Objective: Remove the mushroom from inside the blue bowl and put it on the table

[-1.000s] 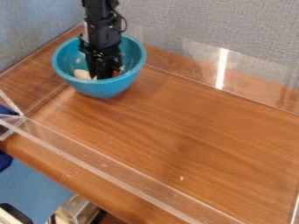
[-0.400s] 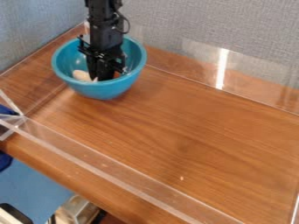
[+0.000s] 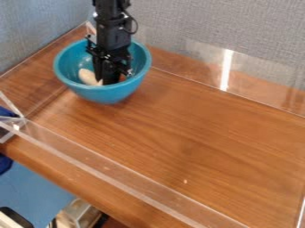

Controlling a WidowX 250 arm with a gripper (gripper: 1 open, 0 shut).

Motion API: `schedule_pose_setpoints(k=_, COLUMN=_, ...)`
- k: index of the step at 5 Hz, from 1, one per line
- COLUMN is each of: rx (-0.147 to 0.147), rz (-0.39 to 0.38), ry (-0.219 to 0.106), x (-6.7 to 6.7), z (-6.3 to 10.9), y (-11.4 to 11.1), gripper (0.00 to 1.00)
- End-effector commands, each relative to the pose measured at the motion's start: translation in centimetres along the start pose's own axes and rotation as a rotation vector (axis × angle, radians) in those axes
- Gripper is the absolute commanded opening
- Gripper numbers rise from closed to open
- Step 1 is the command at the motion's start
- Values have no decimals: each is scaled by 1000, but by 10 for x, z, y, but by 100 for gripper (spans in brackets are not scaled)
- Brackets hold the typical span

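inside the blue bowl, low in its hollow: 1 mushroom, pale part visible on the side nearer the camera, rest hidden behind your gripper. bowl: 1, round, teal-blue, glossy, upright, at the far-left corner of the table. your gripper: 1, black, pointing down into the bowl, fingertips below rim level, just beside the mushroom. jaws: can't tell if clenched, released or on the mushroom; view too small & dark there. table: reddish-brown wood grain, w/ clear acrylic walls along the edges. behind: grey textured panels, meeting in a corner near the bowl. lower left, outside the wall: blue surface, plus dark & tan parts, partly cut off, can't id.
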State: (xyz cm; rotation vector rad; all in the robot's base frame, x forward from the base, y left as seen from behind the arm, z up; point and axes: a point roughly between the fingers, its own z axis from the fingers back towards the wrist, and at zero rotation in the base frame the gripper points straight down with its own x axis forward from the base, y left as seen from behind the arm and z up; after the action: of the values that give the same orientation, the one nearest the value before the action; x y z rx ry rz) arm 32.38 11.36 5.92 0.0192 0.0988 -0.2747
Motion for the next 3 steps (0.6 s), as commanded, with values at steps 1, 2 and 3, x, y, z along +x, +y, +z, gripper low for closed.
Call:
schedule_pose_setpoints(k=1, rx=56, rz=-17, ry=-81, x=5, z=38, y=-2, gripper=0)
schedule_pose_setpoints(k=2, rx=58, rz=-24, ry=-81, x=2, z=43, y=-7, gripper=0)
schedule_pose_setpoints(k=3, rx=59, rz=-8, ry=-81, x=2, z=38, y=-6, gripper=0)
